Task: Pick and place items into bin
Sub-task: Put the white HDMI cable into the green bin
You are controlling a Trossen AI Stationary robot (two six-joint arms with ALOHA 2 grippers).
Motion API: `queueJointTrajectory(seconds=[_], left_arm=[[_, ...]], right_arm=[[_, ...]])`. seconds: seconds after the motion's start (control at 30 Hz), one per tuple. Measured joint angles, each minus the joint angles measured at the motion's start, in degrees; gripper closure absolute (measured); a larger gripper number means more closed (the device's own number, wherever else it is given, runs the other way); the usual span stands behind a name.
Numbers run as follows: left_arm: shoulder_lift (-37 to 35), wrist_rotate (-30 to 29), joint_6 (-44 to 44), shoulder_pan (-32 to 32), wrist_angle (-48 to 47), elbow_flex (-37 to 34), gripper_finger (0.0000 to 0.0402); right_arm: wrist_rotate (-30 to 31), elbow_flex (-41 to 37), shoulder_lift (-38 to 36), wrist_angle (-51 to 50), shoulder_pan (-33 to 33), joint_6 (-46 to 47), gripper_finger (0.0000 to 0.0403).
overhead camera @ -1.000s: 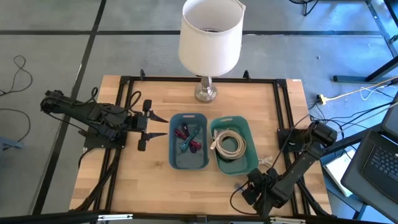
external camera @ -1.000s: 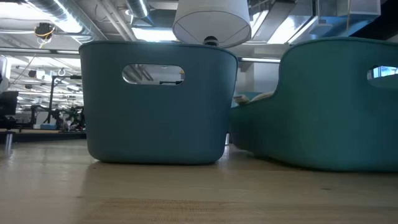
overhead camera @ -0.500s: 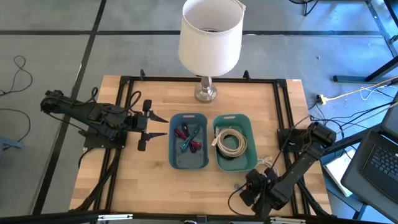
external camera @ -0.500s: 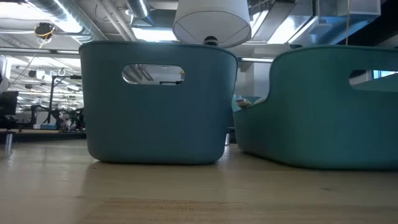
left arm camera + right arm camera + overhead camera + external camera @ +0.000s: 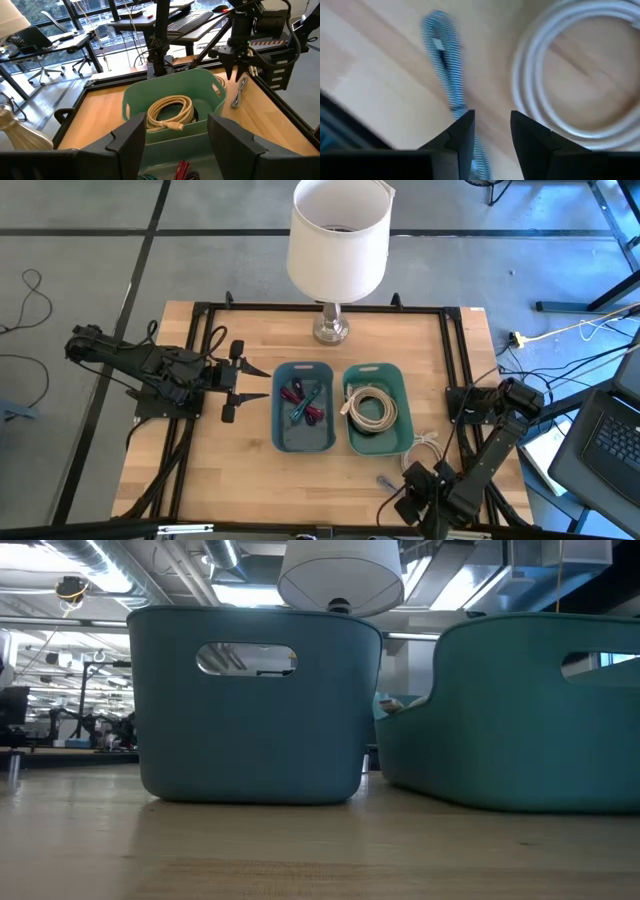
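The right gripper (image 5: 491,131), fingers narrowly parted and holding nothing, is hanging directly over the grey strap (image 5: 443,62) lying lengthwise away from its fingertips on the table just beside the coiled white cable (image 5: 580,70), near the teal bin (image 5: 398,435); the left gripper (image 5: 236,380), fingers wide, is waiting well apart.

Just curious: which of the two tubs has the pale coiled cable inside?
The greener tub, on the right arm's side; the bluer tub beside it holds small coloured straps.

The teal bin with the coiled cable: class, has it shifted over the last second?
Yes. Early in that second the teal bin straightened and slid slightly towards the lamp, squaring up beside the blue bin; since then it has stayed put.
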Motion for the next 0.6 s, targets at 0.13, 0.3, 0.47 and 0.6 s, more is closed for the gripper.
queueJointTrajectory(seconds=[0.13,0.3,0.47,0.6], left_arm=[[0.0,0.0,0.0,0.0,0.0,0.0,0.0197],[0.0,0.1,0.0,0.0,0.0,0.0,0.0197],[0.0,0.1,0.0,0.0,0.0,0.0,0.0197],[0.0,0.1,0.0,0.0,0.0,0.0,0.0197]], right_arm=[[-3.8,-0.2,0.0,-4.0,0.1,1.9,0.0276],[-5.4,-0.2,-0.1,-6.0,0.1,2.2,0.0276],[-5.4,-0.2,-0.1,-6.0,0.1,2.0,0.0276],[-6.1,-0.2,1.5,-6.3,0.1,0.6,0.0276]])
